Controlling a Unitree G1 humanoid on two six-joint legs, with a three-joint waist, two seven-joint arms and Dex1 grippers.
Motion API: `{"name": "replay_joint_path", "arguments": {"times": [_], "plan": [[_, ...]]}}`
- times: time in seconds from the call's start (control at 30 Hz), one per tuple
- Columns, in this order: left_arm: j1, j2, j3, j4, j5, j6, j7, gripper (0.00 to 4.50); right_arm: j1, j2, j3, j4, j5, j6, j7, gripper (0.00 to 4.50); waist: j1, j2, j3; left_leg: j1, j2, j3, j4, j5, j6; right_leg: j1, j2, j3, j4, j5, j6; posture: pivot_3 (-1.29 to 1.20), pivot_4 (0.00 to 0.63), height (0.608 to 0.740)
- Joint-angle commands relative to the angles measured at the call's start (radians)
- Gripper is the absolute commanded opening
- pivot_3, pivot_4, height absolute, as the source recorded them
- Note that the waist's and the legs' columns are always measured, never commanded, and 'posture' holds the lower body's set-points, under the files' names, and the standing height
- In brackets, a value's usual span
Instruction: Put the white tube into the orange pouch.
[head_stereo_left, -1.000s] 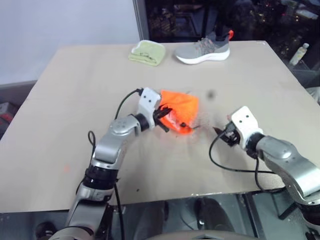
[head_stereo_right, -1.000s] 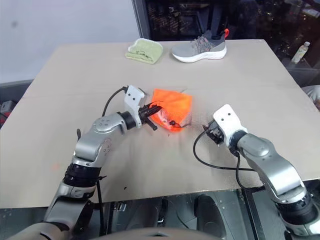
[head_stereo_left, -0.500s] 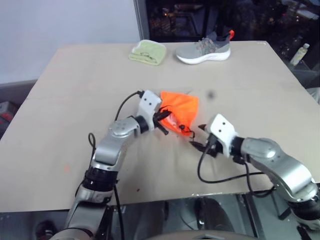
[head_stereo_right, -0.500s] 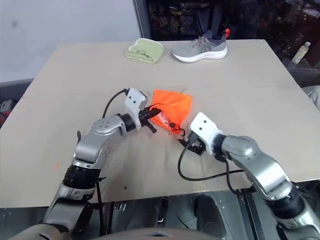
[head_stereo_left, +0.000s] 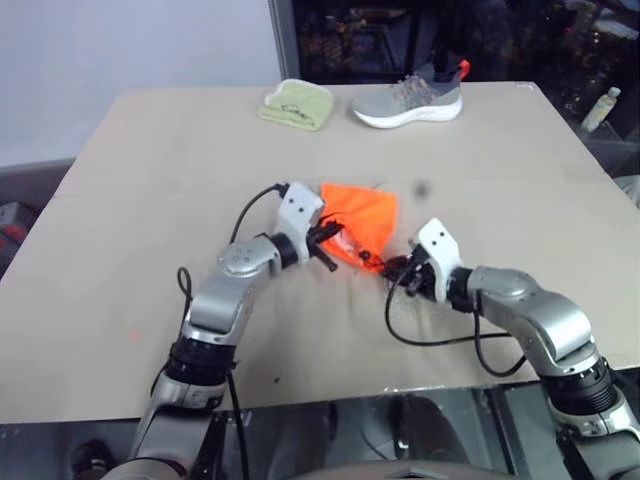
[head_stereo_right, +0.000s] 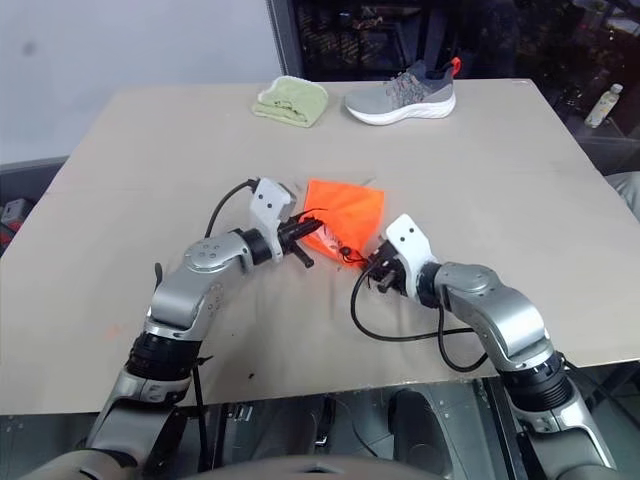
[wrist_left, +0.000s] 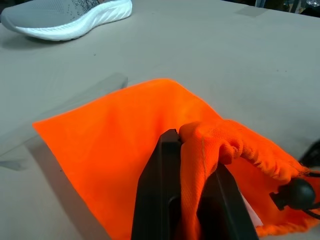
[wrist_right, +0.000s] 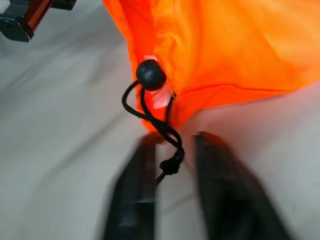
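The orange pouch (head_stereo_left: 366, 213) lies at the middle of the table with its mouth toward me. My left gripper (wrist_left: 195, 150) is shut on a bunched fold of the pouch's rim and holds it a little off the table. My right gripper (wrist_right: 172, 137) is at the pouch's mouth. Its blurred fingers (wrist_right: 134, 185) close in from either side on the knotted end of the black cord (wrist_right: 169, 134), below the cord's round bead (wrist_right: 151, 75). A small white patch (wrist_left: 248, 211) shows inside the mouth; I cannot tell whether it is the white tube.
A grey shoe (head_stereo_left: 408, 101) and a folded light-green cloth (head_stereo_left: 295, 105) sit at the table's far edge. A pale bottle (head_stereo_left: 598, 108) stands beyond the right side of the table. Bare tabletop (head_stereo_left: 130, 190) lies all around the pouch.
My right gripper has swung left across the table to the pouch's mouth, tilted downward, and drawn its fingers together at the cord. The left gripper has kept its hold and its place.
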Motion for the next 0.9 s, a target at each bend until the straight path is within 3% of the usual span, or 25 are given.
{"name": "replay_joint_path", "arguments": {"times": [0.03,0.27,0.37,0.43,0.53,0.67,0.77,0.83,0.9], "plan": [[-0.003,0.000,0.011,-0.052,0.000,-0.006,0.002,0.00,-0.014,0.005,-0.025,-0.020,0.019,0.012,0.005,0.03,0.000,0.000,0.000,0.000,0.000,0.000,0.000,0.000,0.000,0.000,0.000,0.000,0.000,0.000,0.000,0.00,0.150,0.740],[-0.001,-0.005,0.036,-0.054,-0.042,0.015,-0.016,0.00,-0.019,-0.040,-0.052,-0.052,0.021,0.037,0.012,0.03,0.001,0.000,0.000,0.000,0.000,0.000,0.000,0.000,0.000,0.000,0.000,0.000,0.000,0.000,0.000,0.00,0.150,0.740],[0.007,0.016,0.051,-0.069,-0.089,0.043,-0.063,0.76,-0.034,-0.084,-0.079,-0.088,0.037,0.063,0.022,0.00,0.000,0.000,0.000,0.000,0.000,0.000,0.000,0.000,0.000,0.000,0.000,0.000,0.000,0.000,0.000,0.00,0.150,0.740],[0.013,0.039,0.056,-0.077,-0.131,0.095,-0.105,1.79,-0.051,-0.115,-0.099,-0.115,0.062,0.094,0.033,0.00,0.000,0.000,0.000,0.000,0.000,0.000,0.000,0.000,0.000,0.000,0.000,0.000,0.000,0.000,0.000,0.00,0.150,0.740],[0.022,0.075,0.069,-0.122,-0.223,0.178,-0.180,2.72,-0.063,-0.137,-0.113,-0.132,0.095,0.137,0.050,0.00,-0.002,0.000,0.000,0.000,0.000,0.000,0.000,0.000,0.000,0.000,0.000,0.000,0.000,0.000,0.000,0.00,0.150,0.740],[0.025,0.155,0.085,-0.177,-0.344,0.276,-0.294,2.72,-0.063,-0.186,-0.112,-0.157,0.140,0.187,0.087,0.00,-0.001,0.000,0.000,-0.001,0.001,0.000,0.000,0.000,0.000,0.000,0.000,-0.001,-0.001,0.000,0.000,0.00,0.150,0.740],[0.024,0.202,0.064,-0.195,-0.348,0.270,-0.343,3.54,-0.058,-0.208,-0.113,-0.152,0.154,0.205,0.093,0.00,-0.001,0.000,0.000,-0.001,0.001,0.000,0.000,0.000,0.000,0.000,0.000,-0.001,-0.001,0.000,0.000,0.00,0.150,0.740],[0.007,0.207,0.034,-0.194,-0.321,0.250,-0.346,4.44,-0.049,-0.218,-0.106,-0.141,0.147,0.202,0.088,0.00,0.001,0.000,0.000,-0.001,0.001,0.000,0.000,0.000,0.000,0.000,0.000,-0.001,-0.001,0.000,0.000,0.00,0.150,0.740],[-0.007,0.221,-0.014,-0.189,-0.264,0.188,-0.373,4.44,-0.044,-0.219,-0.106,-0.137,0.145,0.202,0.082,0.00,0.002,0.000,0.000,-0.001,0.001,0.000,0.000,0.000,0.000,0.000,0.000,-0.001,-0.002,0.000,0.000,0.00,0.150,0.740]]}}
